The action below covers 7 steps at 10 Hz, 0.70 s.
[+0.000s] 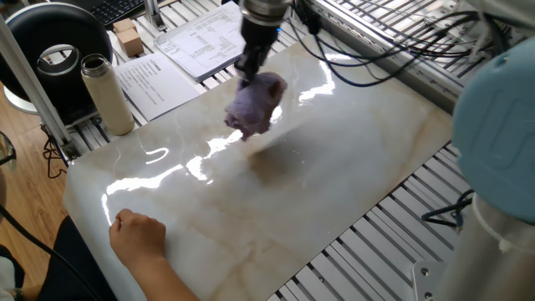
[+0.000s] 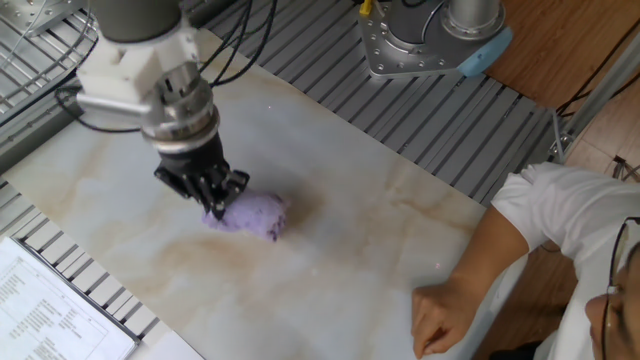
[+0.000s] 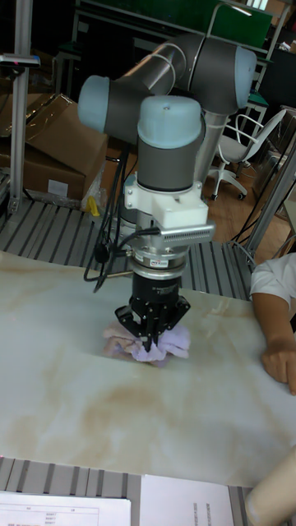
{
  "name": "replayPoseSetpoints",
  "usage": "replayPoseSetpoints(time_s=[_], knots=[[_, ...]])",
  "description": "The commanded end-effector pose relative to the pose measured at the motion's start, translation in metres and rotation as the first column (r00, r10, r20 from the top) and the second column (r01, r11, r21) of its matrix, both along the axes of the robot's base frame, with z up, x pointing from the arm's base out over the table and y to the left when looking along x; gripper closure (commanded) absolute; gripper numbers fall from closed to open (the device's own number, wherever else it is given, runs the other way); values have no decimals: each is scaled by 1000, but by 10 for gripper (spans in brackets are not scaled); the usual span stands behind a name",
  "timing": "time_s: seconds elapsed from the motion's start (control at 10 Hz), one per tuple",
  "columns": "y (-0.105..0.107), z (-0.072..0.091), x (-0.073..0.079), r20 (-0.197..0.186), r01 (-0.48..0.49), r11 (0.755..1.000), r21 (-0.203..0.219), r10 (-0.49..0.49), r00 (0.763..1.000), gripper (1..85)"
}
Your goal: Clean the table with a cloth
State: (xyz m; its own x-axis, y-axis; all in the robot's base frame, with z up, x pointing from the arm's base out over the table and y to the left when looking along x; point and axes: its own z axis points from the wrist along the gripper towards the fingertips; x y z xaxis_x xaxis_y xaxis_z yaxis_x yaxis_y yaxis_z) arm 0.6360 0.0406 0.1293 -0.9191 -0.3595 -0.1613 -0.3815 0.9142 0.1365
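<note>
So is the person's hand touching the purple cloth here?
No. The hand rests on the table edge, well apart from the cloth pinched by the gripper.
</note>
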Motion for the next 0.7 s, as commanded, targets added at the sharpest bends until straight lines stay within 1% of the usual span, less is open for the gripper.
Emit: replayPoseSetpoints(time_s=[0.0,0.1,0.2,0.3,0.4,0.5,0.6], knots=[[6,-5,9,-17,12,1000,-5,-12,1000,843],[10,-4,7,-26,2,1000,10,-2,1000,843],[9,-4,9,-17,-4,1000,7,4,1000,843],[14,-9,18,4,0,1000,24,0,1000,843],[17,-21,28,20,3,999,40,-4,1000,843],[14,-33,33,26,7,999,37,-8,1000,843],[10,-40,32,18,15,999,40,-16,1000,843]])
